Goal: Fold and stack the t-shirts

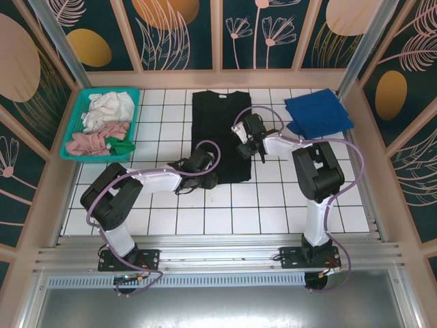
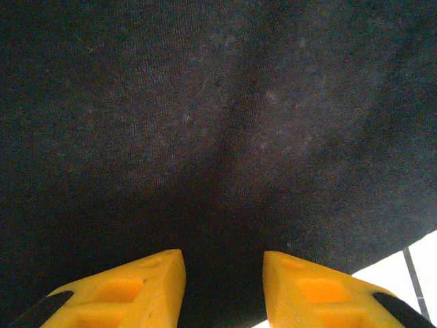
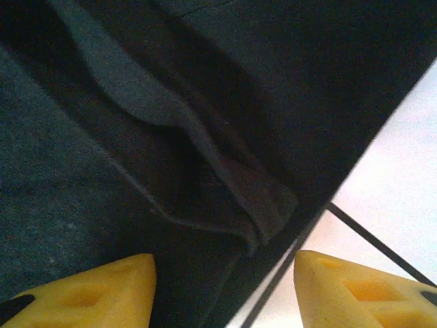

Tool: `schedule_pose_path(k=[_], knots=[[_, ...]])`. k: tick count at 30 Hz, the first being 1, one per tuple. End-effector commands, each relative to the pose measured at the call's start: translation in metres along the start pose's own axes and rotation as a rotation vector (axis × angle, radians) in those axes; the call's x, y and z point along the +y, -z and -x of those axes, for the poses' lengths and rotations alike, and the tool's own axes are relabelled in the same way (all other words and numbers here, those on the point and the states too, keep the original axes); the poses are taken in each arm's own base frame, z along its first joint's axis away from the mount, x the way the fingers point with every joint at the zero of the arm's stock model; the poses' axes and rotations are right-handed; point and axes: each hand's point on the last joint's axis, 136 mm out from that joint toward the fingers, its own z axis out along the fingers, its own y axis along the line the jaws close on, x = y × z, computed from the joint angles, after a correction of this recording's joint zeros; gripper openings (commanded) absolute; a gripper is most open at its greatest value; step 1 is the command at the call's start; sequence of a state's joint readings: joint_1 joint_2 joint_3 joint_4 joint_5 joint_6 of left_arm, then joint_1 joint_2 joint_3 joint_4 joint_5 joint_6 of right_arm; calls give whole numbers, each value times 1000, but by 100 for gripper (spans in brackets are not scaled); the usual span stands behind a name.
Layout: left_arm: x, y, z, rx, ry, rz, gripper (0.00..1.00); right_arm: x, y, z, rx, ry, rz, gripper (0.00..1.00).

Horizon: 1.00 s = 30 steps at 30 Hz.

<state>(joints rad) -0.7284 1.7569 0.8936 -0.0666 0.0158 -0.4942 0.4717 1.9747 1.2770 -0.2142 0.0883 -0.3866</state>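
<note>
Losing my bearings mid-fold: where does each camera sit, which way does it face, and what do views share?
Top external: above and behind the bases, looking down on the tiled table; both arms show.
Left wrist: on the left arm, facing down at the black t-shirt; left jaws parted, below.
Right wrist: on the right arm, facing the shirt's folded edge and white tile; right jaws wide apart.
Shared: the black t-shirt, in all three.

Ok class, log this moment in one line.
blue t-shirt: folded, far right | black t-shirt: part-folded, centre | left gripper: open, its near-left corner | right gripper: open, its right edge
</note>
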Motion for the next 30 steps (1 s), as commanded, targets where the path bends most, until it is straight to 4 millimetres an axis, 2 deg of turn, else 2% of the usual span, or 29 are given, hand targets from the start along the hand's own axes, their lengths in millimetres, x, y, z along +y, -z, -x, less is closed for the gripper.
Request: schedule_pose_path(k=[1,7,9,11,15,21,26,30], knots=[[44,-6,-64,222,-7,151,37,-30,-4,24,-90,-42,-106,58],[47,-7,-68,231,-5,158,35,-45,-15,31,-94,-70,-118,53],[48,-7,-71,237,-7,158,34,-47,-16,37,-106,-80,-101,43],[50,-7,-74,241,-10,164,33,-54,-17,41,-108,-85,-102,28],[53,-6,-79,250,-16,169,31,-71,-17,48,-94,-52,-152,16],[57,-7,-87,264,-19,172,29,-99,-11,63,-70,32,-262,16],[59,-7,-91,275,-22,174,28,-123,2,71,-68,108,-398,38],[60,-7,-92,278,-24,176,28,-140,15,80,-83,115,-458,46]])
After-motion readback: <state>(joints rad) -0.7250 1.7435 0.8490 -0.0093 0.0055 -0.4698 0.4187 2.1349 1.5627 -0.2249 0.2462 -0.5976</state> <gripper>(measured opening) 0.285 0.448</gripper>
